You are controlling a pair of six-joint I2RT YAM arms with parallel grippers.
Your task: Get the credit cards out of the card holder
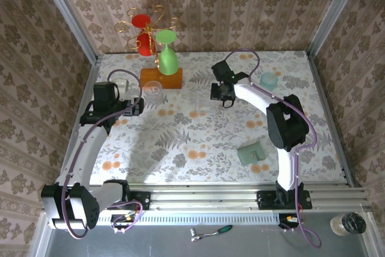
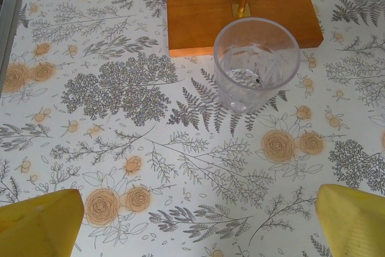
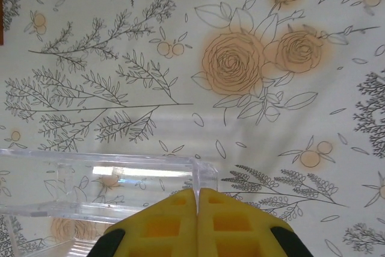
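R gripper (image 3: 197,194) jaws closed at clear tray (image 3: 96,176) corner; L gripper (image 2: 198,203) jaws open, empty. Risk: card holder (image 1: 251,151) lies well apart, so R may drag the tray instead.

Clear cup (image 2: 257,64) and wooden base (image 2: 240,13) just ahead of left claw (image 2: 198,212), open tablecloth (image 1: 198,139) mid-table

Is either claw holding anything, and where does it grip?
The right claw seems to pinch the clear tray by its end wall; the left claw is open, empty.
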